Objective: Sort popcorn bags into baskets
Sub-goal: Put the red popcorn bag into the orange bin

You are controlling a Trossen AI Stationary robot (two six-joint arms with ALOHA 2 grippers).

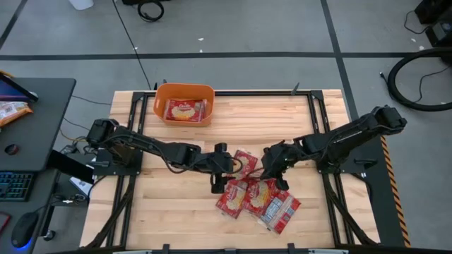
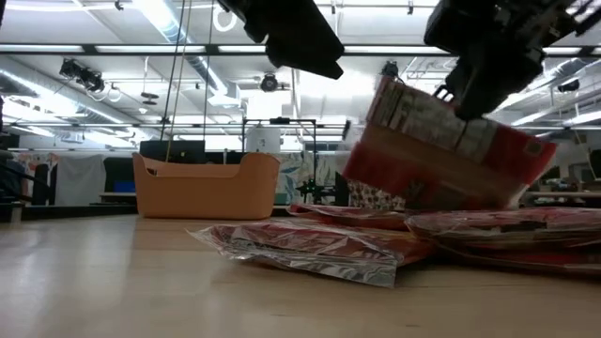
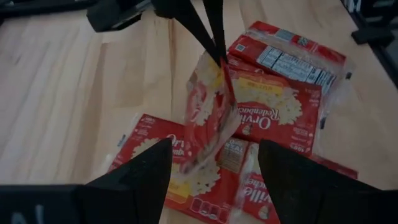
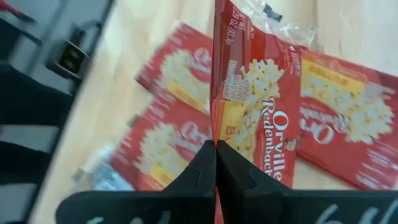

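Several red popcorn bags lie in an overlapping pile on the table's near middle. One more packet lies flat inside the orange basket at the far edge. My right gripper is shut on another popcorn bag above the pile's far side. My left gripper is open, hovering left of the pile and facing the held bag, touching nothing. My right gripper pinches the popcorn bag by its top edge between the two shut fingers, coming from above. The bag hangs below the fingers, tilted, over the pile. Whether its lower end touches the packets beneath, I cannot tell.
A metal frame rims the wooden table. Bare wood lies between the pile and the basket and at the near left. A desk with a keyboard and an orange-and-white snack bag stands left of the table.
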